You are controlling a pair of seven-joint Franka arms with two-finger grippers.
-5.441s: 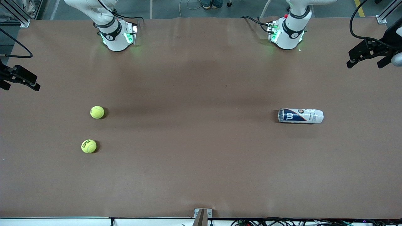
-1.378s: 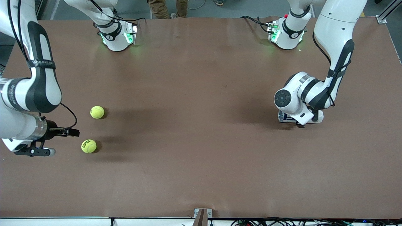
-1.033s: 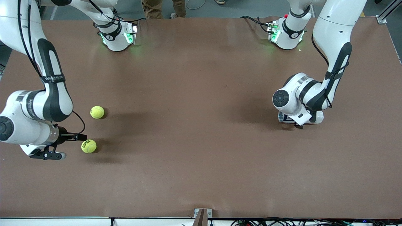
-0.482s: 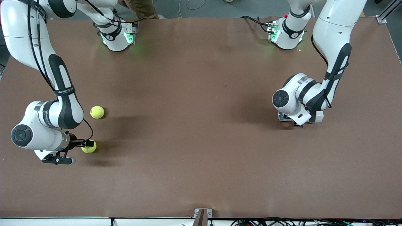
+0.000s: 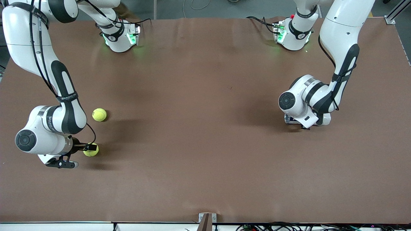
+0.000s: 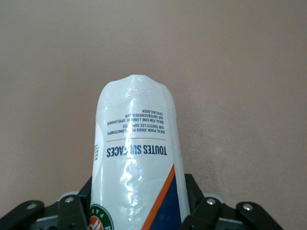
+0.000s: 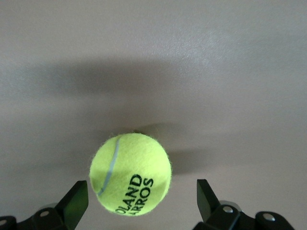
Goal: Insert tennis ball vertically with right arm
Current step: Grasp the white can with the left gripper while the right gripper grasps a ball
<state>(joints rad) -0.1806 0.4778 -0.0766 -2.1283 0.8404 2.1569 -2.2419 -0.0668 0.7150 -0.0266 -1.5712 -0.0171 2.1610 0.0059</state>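
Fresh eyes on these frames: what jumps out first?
The left gripper is shut on the tennis ball can, which lies on its side at the left arm's end of the table. At the right arm's end, the right gripper is open just above the nearer tennis ball. A second tennis ball sits farther from the front camera, untouched.

Looks like a robotics lab or test cell — two white arms bolted onto a big brown-covered surface [image 5: 205,96], bases with green status lights at about 11 and 1 o'clock. Grey concrete floor [image 5: 250,8] along the 12 o'clock edge, loose cables [image 5: 282,226] bunched at 5 o'clock, aluminium framing [image 5: 394,14] at the corners — nothing homey about it.
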